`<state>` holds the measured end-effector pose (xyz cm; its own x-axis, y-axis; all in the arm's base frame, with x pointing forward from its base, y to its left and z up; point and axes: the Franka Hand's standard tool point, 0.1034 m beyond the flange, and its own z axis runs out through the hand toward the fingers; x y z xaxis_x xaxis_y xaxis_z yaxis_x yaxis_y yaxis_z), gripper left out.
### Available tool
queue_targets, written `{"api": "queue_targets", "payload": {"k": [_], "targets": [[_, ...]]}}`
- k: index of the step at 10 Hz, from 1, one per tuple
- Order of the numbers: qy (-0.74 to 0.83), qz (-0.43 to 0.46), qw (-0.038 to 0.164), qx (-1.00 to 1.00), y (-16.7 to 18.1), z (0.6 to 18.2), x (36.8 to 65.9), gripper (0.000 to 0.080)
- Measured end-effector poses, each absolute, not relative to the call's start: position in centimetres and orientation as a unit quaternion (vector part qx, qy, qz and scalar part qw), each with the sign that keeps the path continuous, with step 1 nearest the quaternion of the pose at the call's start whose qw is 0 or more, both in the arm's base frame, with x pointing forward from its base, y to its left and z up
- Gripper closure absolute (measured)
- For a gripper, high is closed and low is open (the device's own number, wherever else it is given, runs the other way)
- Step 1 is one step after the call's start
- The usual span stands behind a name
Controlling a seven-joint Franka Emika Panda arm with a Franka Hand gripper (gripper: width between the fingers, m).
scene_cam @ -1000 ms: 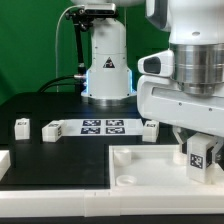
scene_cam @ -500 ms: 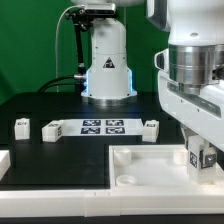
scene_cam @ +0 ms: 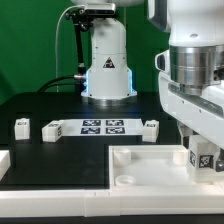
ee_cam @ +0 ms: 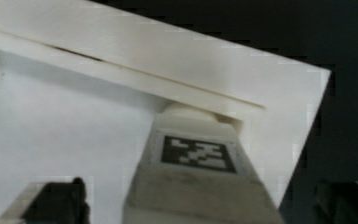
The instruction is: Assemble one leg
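My gripper is at the exterior view's right, low over the near right corner of the wide white panel. One leg, a short white post with a black-and-white tag, stands upright between the fingers on that corner. In the wrist view the leg sits midway between the two dark fingertips, with a strip of white panel showing on each side of it, so the jaws stand a little apart from it. Three more legs lie on the black table.
The marker board lies flat between the loose legs. The robot's base stands behind it. A white block sits at the exterior view's left edge. The panel's raised rim runs just past the leg.
Since one second ago the hand turned and shifted slightly right, and the leg stayed in place. Over the last half second the fingers opened away from the leg.
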<state>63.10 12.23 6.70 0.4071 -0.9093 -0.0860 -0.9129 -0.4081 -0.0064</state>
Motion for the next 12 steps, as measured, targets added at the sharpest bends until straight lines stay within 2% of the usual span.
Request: {"api": "queue_targets", "payload": {"k": [7,10,11,12], "targets": [[0.139,0.019,0.034,-0.989,12.32,6.85,63.19,0.0151],[-0.064,0.012,0.026,-0.997,11.79,6.83,63.26,0.0151],[-0.067,0.012,0.026,-0.997,11.78,6.81,63.26,0.0151],[-0.066,0.012,0.026,-0.997,11.76,6.81,63.26,0.0254]]}}
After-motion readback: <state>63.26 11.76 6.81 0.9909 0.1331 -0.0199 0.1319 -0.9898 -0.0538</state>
